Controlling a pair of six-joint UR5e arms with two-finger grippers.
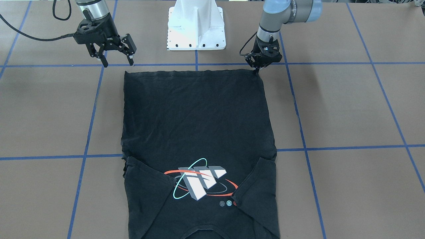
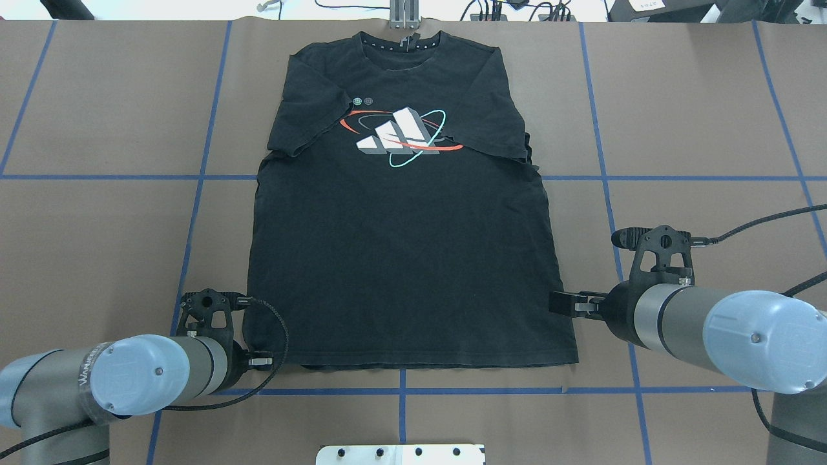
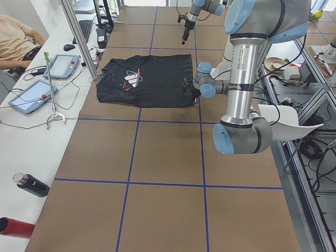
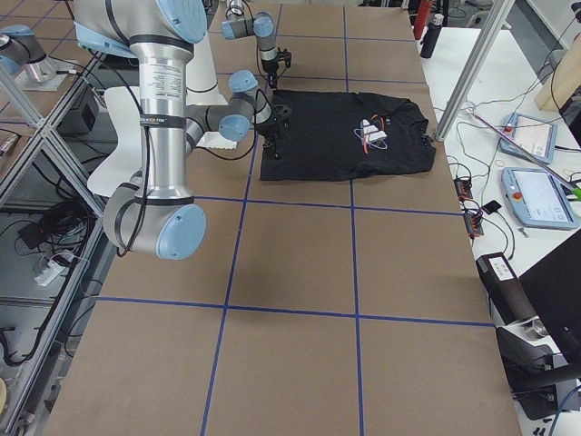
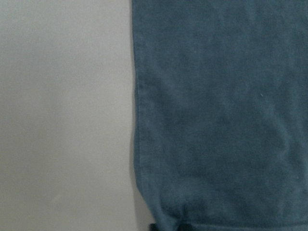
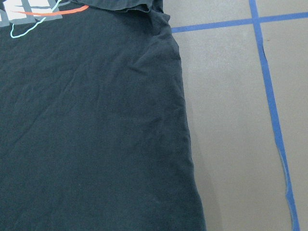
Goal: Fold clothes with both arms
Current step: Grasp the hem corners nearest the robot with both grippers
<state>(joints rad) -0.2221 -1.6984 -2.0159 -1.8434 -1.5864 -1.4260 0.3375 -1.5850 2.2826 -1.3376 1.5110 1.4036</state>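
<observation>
Black T-shirt [image 1: 196, 116] flat on the brown table [image 1: 348, 106], logo [image 1: 201, 182] side up; collar at the far edge, away from the robot; hem near the white pedestal [image 1: 196, 26]; both sleeves folded inward over the chest, each reaching toward the logo; light creases across the body. Left gripper [image 1: 257, 70] down at the hem's left corner, fingers drawn narrow and pinched on the cloth there; in its wrist view, only the shirt's edge and bare table, very close. Right gripper [image 1: 118, 60] raised above the table, just beside the shirt's right edge near the hem; fingers spread wide, holding nothing, clear of the cloth; in its wrist view, the shirt's right side edge and a crossing of blue tape lines [image 6: 262, 48]. On the white bench beyond the table's far edge: two tablets [image 3: 31, 97], loose cables, and part of a seated person [image 3: 16, 39].
</observation>
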